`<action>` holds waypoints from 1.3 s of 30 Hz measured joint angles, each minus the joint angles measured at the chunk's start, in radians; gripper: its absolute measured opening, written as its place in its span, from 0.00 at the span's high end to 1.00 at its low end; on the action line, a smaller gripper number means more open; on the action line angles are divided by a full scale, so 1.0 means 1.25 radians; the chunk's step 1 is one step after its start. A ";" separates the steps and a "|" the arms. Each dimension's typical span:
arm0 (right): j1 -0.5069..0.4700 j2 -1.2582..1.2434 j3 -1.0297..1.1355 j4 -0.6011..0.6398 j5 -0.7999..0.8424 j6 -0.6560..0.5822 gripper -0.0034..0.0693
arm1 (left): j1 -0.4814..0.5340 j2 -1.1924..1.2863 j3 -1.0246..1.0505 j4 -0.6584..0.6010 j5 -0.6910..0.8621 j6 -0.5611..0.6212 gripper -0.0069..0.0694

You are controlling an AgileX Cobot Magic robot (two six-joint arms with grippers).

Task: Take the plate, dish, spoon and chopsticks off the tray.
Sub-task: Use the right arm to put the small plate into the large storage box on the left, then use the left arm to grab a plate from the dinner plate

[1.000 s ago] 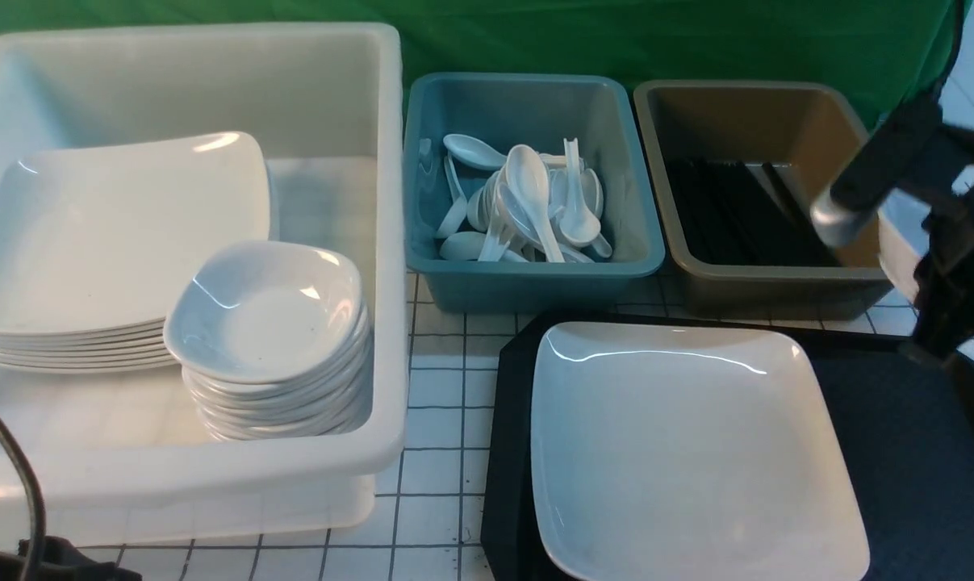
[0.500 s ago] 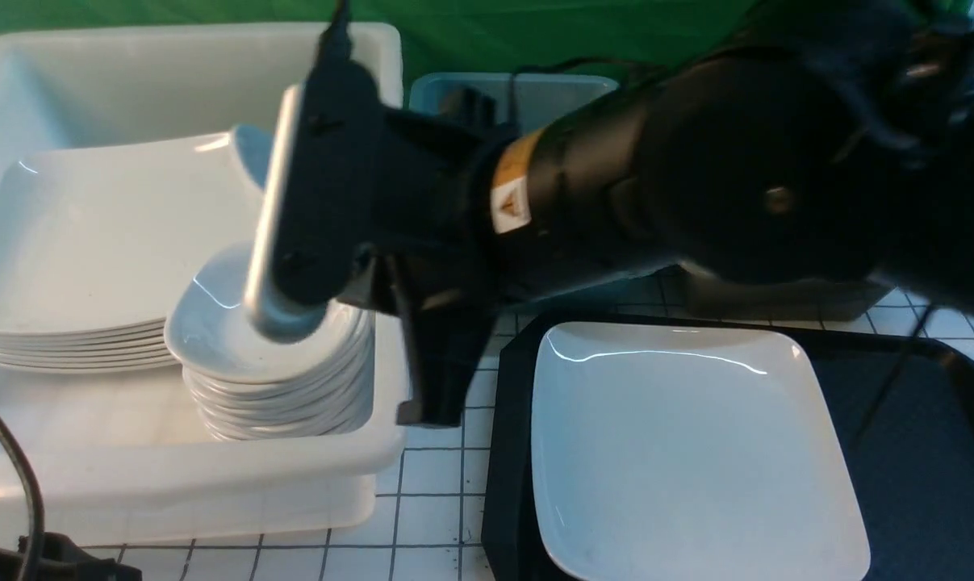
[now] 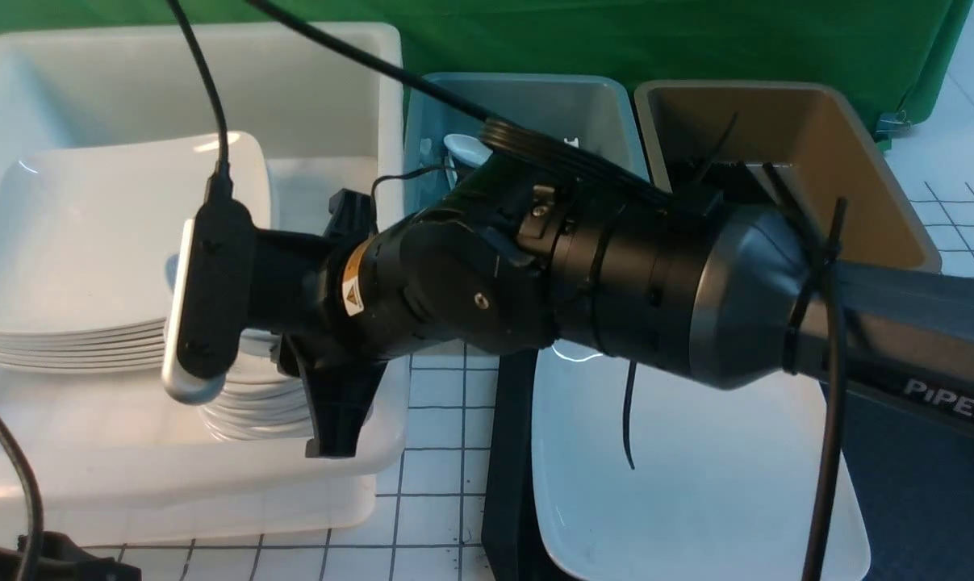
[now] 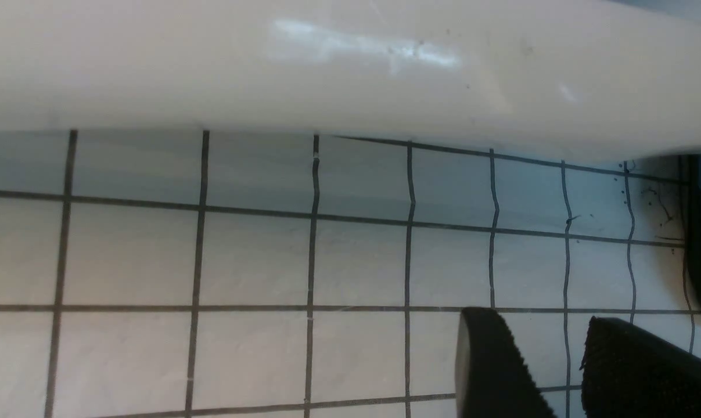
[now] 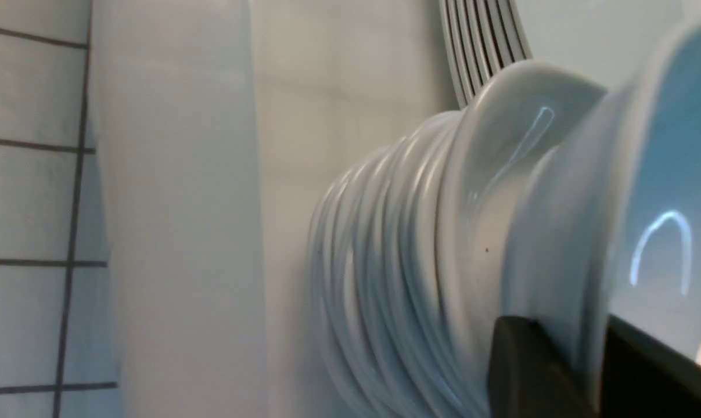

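The large white plate [image 3: 696, 452] lies on the black tray [image 3: 509, 452]. My right arm [image 3: 535, 290] reaches across to the white bin [image 3: 212, 476]. There my right gripper [image 5: 577, 331] is opening on the rim of a small white dish [image 5: 588, 220], just over the stack of dishes [image 5: 385, 261]. My left gripper [image 4: 550, 322] hangs open over the gridded table beside the bin wall [image 4: 327, 69], with nothing between its fingers. One spoon [image 3: 466, 148] peeks out in the teal tub. The chopsticks are hidden behind the arm.
The teal tub [image 3: 527, 97] and brown tub [image 3: 785, 113] stand behind the tray. A pile of large plates [image 3: 107, 234] fills the bin's left side. A cable [image 3: 204, 97] runs over the bin to the wrist camera.
My right arm has swung from the far right across the tubs to the white bin, then dropped lower over the dish stack. The left gripper has not moved.
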 joint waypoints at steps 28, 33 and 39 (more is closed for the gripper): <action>0.000 -0.428 -0.001 -0.052 0.387 0.138 0.85 | 0.000 0.000 0.000 0.000 0.000 0.000 0.60; 0.000 -0.535 0.003 -0.187 0.531 0.324 0.94 | 0.000 0.000 0.000 -0.001 0.000 0.000 0.60; 0.000 -0.690 0.082 -0.285 0.550 0.470 0.94 | 0.000 0.000 0.000 -0.025 0.000 0.000 0.60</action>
